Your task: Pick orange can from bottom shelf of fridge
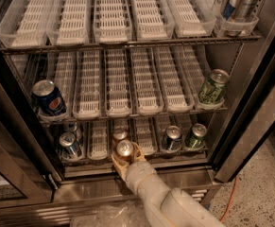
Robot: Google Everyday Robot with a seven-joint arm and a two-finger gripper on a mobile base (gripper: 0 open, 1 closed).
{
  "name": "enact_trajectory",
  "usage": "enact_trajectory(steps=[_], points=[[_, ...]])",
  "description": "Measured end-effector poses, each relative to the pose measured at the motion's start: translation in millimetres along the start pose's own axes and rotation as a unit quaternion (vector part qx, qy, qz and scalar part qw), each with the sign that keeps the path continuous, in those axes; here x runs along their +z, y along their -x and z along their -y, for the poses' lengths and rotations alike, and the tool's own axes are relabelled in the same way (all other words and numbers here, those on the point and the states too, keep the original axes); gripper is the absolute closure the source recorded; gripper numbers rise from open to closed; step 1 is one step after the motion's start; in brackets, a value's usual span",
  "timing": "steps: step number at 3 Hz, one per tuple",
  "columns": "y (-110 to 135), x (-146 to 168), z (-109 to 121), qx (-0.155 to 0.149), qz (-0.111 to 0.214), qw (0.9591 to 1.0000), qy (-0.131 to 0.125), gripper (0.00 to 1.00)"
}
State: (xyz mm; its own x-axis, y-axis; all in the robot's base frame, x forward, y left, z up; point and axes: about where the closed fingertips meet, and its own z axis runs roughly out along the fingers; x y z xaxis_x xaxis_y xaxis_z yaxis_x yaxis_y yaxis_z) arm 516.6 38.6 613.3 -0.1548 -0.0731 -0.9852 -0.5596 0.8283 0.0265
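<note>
The orange can (pixel 124 150), copper with a silver lid, sits at the front edge of the bottom shelf (pixel 144 137) of the fridge (pixel 89 185), in the centre lane. My gripper (pixel 125 158) reaches in from below, with one finger on each side of the can, shut on it. The pale arm runs down to the lower right. A second orange-looking can (pixel 119 135) stands right behind it in the same lane.
A blue Pepsi can (pixel 47 98) and a green can (pixel 213 86) stand on the middle rack. On the bottom shelf are a blue-silver can (pixel 69 145), a dark can (pixel 172 138) and a green can (pixel 196 135). The open door frame (pixel 12 141) is at left. An orange cable (pixel 228 193) lies on the floor.
</note>
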Motion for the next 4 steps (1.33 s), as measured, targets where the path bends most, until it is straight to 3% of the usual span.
enact_trajectory(steps=[2, 3, 4], points=[[0.4, -5.0, -2.3, 0.006, -0.009, 0.9999, 0.002, 1.00], [-8.7, -14.7, -10.4, -0.005, -0.020, 0.9998, 0.000, 1.00], [-54.7, -64.5, -26.2, 0.014, -0.040, 0.9991, -0.001, 1.00]])
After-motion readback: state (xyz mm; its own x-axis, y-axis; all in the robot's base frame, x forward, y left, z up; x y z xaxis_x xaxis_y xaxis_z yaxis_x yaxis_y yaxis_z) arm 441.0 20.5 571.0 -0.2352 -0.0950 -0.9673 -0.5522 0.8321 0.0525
